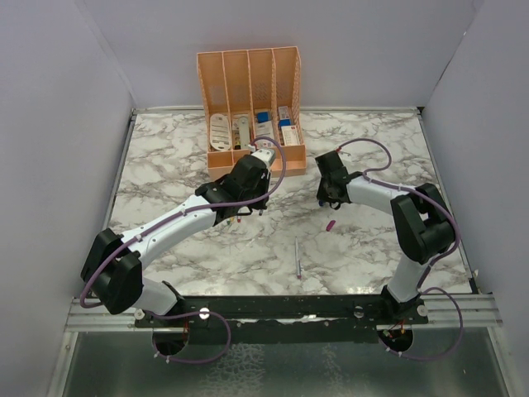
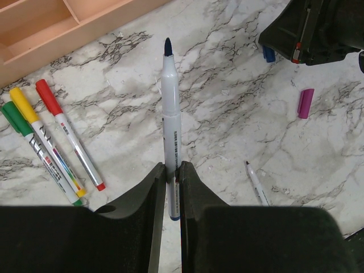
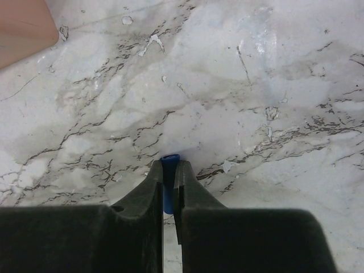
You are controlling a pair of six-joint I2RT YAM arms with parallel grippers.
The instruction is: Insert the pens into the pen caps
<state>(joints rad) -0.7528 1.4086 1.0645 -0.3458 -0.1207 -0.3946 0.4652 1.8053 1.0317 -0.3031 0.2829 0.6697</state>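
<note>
Left wrist view: the left gripper (image 2: 172, 169) pinches the blue-tipped pen (image 2: 170, 102) by its tail, tip free for capping. Nearer the table's (image 1: 165, 248) far edge, the right gripper (image 3: 169, 170) clamps the blue cap (image 3: 169, 161).

ok so I count five pens, green pen (image 2: 12, 116), yellow pen (image 2: 25, 107), red pen (image 2: 74, 139), blue pen (image 2: 170, 114) and one stray pen (image 2: 257, 185), plus two loose caps, blue cap (image 3: 169, 162) and purple cap (image 2: 306, 103), and one organizer (image 1: 285, 74).

open marble table (image 1: 293, 184) between left claw (image 2: 172, 168) and right claw (image 3: 169, 165), peach organizer (image 1: 286, 66) close behind
</note>
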